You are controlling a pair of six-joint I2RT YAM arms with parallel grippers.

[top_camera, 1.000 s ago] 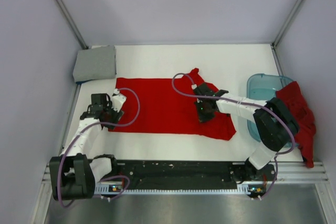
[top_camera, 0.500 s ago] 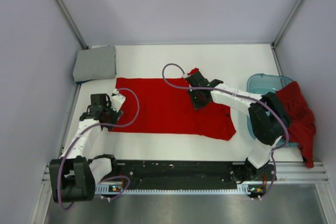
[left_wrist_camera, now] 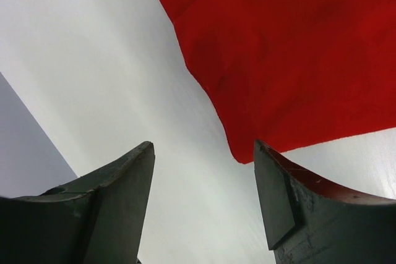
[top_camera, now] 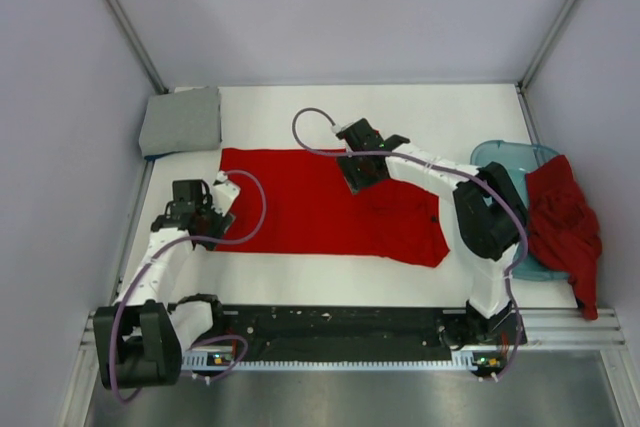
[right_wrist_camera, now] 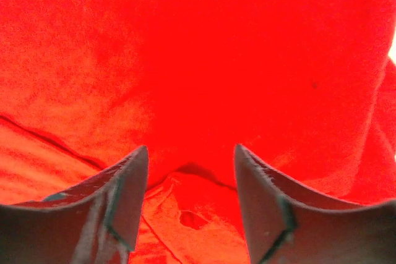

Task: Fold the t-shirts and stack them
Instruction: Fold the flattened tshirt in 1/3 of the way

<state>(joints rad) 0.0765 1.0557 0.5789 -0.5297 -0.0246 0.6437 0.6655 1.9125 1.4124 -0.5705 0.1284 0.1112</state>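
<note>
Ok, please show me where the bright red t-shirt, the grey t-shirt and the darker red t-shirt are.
bright red t-shirt [top_camera: 300, 209]: top external view, its flat middle part.
grey t-shirt [top_camera: 181, 120]: top external view, centre of the folded cloth.
darker red t-shirt [top_camera: 562, 225]: top external view, middle of the bunched cloth.

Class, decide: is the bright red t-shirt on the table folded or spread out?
Spread out: the bright red t-shirt lies as one wide, flat sheet on the table, not gathered into a compact bundle.

Top view looks down; wrist views (very close) share the bright red t-shirt [top_camera: 300, 209].
</note>
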